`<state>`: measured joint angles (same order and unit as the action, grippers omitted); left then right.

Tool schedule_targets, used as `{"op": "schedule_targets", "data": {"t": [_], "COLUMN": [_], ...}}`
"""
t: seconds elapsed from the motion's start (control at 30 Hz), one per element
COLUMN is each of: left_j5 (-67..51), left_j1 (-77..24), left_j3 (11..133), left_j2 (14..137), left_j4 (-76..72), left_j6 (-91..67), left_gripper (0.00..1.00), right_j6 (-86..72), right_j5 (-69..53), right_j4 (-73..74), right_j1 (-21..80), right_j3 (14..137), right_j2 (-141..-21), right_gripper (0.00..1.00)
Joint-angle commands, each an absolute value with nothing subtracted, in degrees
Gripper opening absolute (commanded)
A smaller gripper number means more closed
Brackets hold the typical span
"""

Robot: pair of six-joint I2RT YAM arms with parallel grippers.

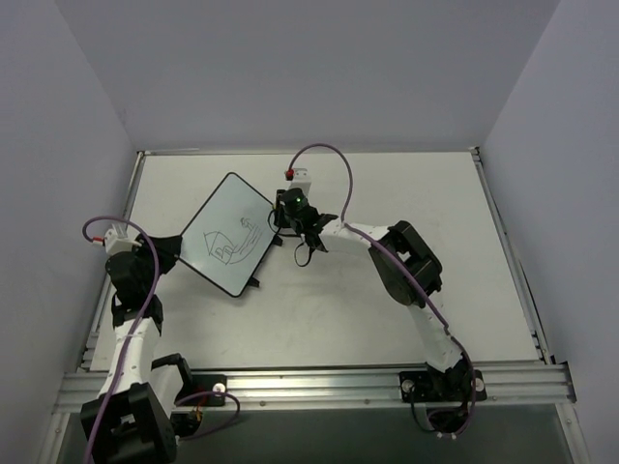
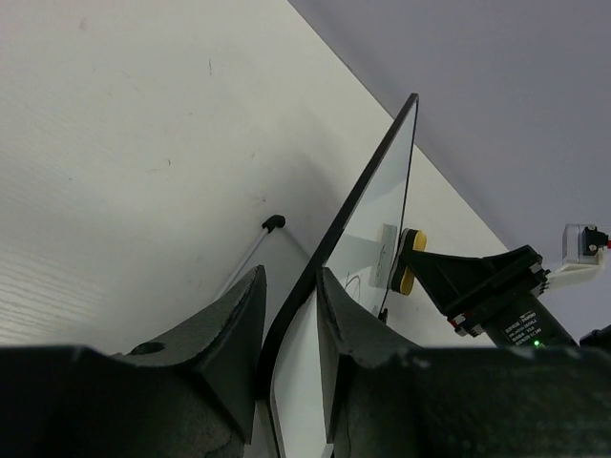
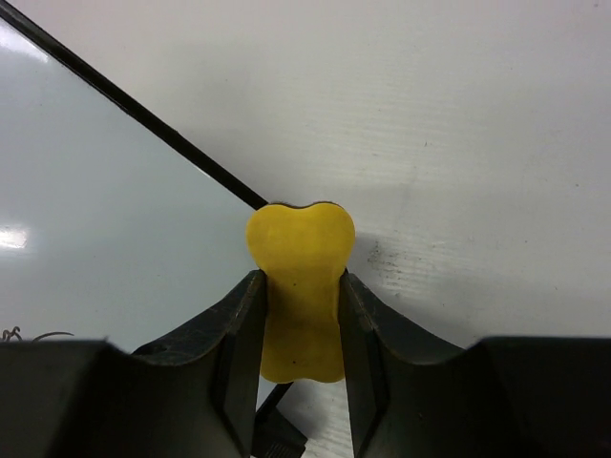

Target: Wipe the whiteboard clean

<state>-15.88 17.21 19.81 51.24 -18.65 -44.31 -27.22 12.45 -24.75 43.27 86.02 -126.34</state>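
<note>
The whiteboard (image 1: 227, 232) is propped at a tilt over the far-left part of the table (image 1: 406, 184), its near-left edge pinched by the left gripper (image 2: 289, 286), and the line drawing (image 1: 230, 247) is not yet wiped. The right gripper (image 3: 301, 286) clamps the yellow eraser (image 3: 300, 243) at the board's right edge, seemingly touching it. Wiping looks about to start, and the next move calls for a firm sweep leftward across the drawing.

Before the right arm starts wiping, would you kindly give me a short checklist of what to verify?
1. Left tool clamped on whiteboard rim: ok.
2. Right tool gripping yellow eraser: ok.
3. Eraser touching the board face: cannot tell.
4. Eraser over the drawing: not ok, it sits at the board's edge.
5. Drawing wiped: not ok, lines visible.
</note>
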Motion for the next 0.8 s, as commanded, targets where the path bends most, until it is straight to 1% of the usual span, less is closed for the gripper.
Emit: {"op": "schedule_targets", "data": {"t": [0.0, 0.13, 0.17, 0.5, 0.77], "left_j5": [-14.1, -14.1, -14.2, -14.9, -14.4], "left_j1": [17.4, 17.4, 17.4, 17.2, 16.3], "left_j3": [20.4, 20.0, 19.9, 17.1, 16.0], "left_j2": [50.4, 49.8, 49.7, 48.2, 47.7], "left_j4": [-20.5, -20.4, -20.7, -22.2, -22.9], "left_j6": [-42.8, -42.2, -42.2, -41.8, -41.6], "left_gripper": [0.18, 0.04, 0.02, 0.04, 0.02], "right_j6": [-28.5, -29.4, -29.4, -29.3, -29.2], "right_j5": [9.9, 9.0, 9.0, 10.5, 9.2], "right_j4": [-28.4, -31.0, -31.1, -33.0, -33.8], "right_j1": [43.4, 43.6, 44.0, 47.2, 50.8], "right_j3": [85.1, 83.8, 83.7, 82.5, 83.8], "right_j2": [-126.1, -126.4, -126.4, -126.6, -127.2], "right_gripper": [0.0, 0.0, 0.0, 0.0, 0.0]}}
